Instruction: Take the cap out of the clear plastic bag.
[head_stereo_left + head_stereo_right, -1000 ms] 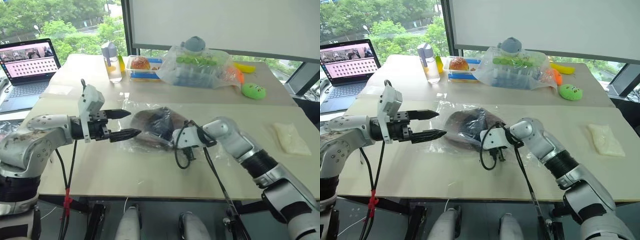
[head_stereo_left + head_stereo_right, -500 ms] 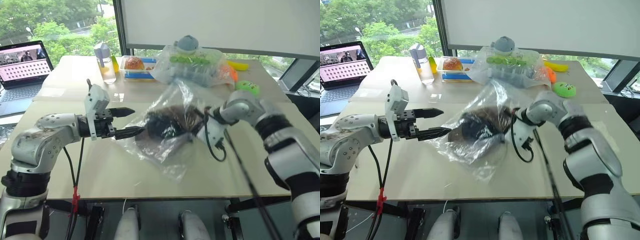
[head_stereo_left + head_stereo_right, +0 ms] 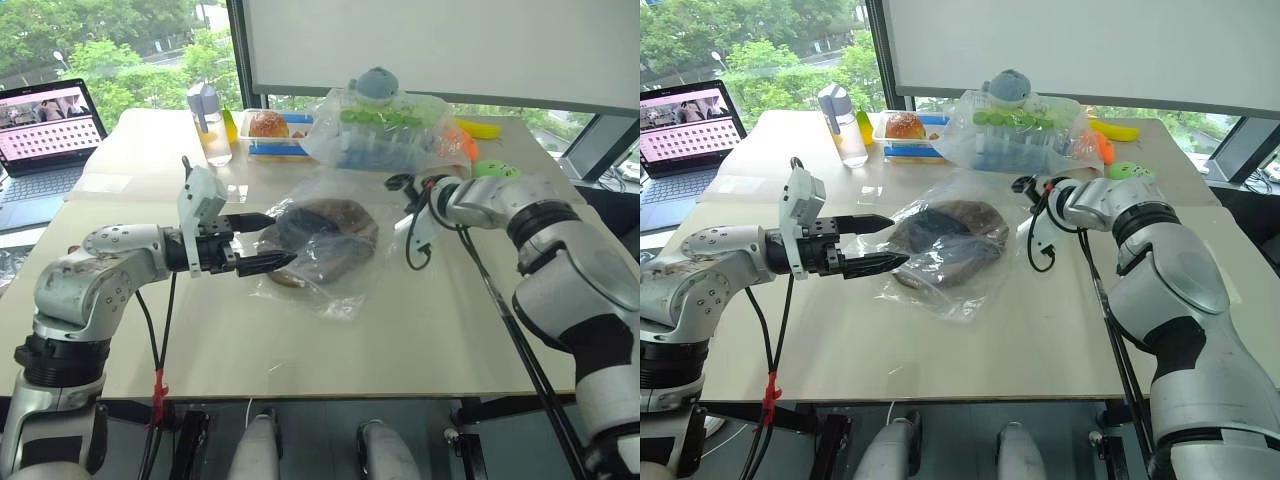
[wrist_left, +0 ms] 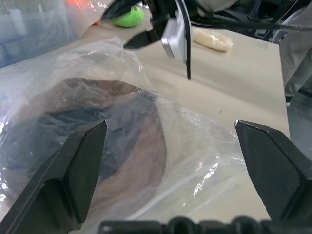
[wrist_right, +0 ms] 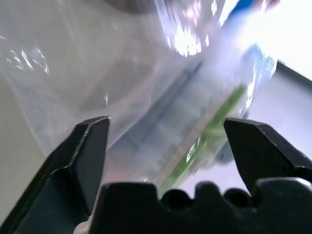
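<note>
The cap [image 3: 322,238] lay inside the bag [image 3: 330,290] on the counter [image 3: 420,330], just ahead of the left gripper [image 3: 262,241], fingers spread. The right gripper [image 5: 165,141], released, stood off the bag's right edge; bare counter lay nearer.

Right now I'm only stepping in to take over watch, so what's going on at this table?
A two-armed robot is trying to get the cap out of the clear plastic bag. The cap is inside the bag, which lies on the table. The left gripper is open at the bag's left edge, holding nothing. The right gripper is open, apart from the bag, beside the lumpy bag of toys.
</note>
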Motion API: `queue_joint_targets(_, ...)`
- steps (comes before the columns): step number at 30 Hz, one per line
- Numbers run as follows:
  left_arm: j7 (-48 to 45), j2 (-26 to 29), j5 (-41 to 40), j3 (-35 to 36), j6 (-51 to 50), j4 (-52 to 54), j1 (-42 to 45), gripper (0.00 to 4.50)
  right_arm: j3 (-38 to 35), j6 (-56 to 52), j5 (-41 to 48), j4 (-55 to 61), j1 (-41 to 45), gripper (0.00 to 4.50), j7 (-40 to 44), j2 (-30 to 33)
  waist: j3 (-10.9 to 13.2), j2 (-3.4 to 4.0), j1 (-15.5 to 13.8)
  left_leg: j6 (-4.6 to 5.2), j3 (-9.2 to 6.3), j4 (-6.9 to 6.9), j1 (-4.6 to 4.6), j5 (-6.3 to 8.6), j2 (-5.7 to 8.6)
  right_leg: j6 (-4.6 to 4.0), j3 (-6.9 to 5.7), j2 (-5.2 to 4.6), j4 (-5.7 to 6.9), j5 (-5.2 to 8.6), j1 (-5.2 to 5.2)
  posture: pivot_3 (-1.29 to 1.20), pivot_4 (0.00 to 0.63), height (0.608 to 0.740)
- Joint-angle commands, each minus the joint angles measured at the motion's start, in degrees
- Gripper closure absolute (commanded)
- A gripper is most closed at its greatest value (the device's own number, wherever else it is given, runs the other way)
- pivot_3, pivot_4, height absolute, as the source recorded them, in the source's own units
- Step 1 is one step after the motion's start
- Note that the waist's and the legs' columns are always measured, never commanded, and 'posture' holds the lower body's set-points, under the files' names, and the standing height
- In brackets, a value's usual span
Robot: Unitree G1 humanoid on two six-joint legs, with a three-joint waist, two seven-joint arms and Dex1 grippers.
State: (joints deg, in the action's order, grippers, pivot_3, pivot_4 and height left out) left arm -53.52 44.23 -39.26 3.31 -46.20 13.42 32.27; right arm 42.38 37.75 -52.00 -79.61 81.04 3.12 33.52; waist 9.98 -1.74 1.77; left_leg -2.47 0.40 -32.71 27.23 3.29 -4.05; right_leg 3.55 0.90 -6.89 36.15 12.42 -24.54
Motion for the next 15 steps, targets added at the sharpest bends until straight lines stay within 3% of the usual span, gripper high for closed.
queue_joint_targets(1,-0.1,1.9,-0.4,3.6,0.8,2.1,-1.0,0.00,-19.5,-4.8,22.8,2.1,-0.7,0.05,22.7,1.2,0.0,0.00,0.4,0.00,-0.03,-0.01,-0.06,0.00,0.00,0.01,0.00,0.01,-0.03,0.00,0.11,0.00,0.150,0.740)
queue_joint_targets(4,0.5,3.4,-0.8,6.0,0.2,2.0,-2.6,0.00,-33.5,-16.4,45.6,15.5,-5.0,0.05,51.3,-1.4,0.0,0.00,1.0,0.01,-0.15,-0.02,-0.19,0.01,-0.02,0.31,-0.01,0.10,-0.10,-0.12,0.34,0.00,0.150,0.740)
queue_joint_targets(6,1.2,3.9,0.0,6.8,0.6,1.4,-3.4,0.00,-36.9,-37.5,61.7,41.1,-13.0,0.05,60.7,-3.0,0.0,0.02,1.2,0.01,-0.19,-0.03,-0.33,0.02,-0.07,0.47,0.04,0.19,-0.05,-0.22,0.41,0.00,0.150,0.740)
queue_joint_targets(8,1.6,3.9,0.7,6.9,1.1,0.6,-3.6,0.00,-37.2,-52.5,69.3,60.0,-19.4,0.05,60.2,-4.7,0.0,0.04,1.1,0.01,-0.24,-0.04,-0.35,0.02,-0.28,0.39,0.04,0.39,0.02,-0.22,0.40,0.00,0.150,0.740)
queue_joint_targets(10,1.4,3.9,1.0,6.5,1.3,-0.2,-3.4,0.00,-33.4,-61.9,70.4,73.9,-25.8,0.05,55.8,-8.1,0.0,0.05,0.8,0.01,-0.28,-0.04,-0.35,0.03,-0.40,0.16,0.01,0.53,0.21,-0.17,0.29,0.00,0.150,0.740)
queue_joint_targets(15,-0.1,5.4,1.2,7.0,0.8,0.2,-5.0,0.00,-25.4,-72.2,68.1,88.5,-35.1,0.05,47.5,-14.9,0.0,0.05,0.0,-0.17,-0.28,-0.04,-0.39,0.14,-0.48,-0.14,-0.09,0.58,0.58,0.51,0.13,0.00,0.150,0.740)
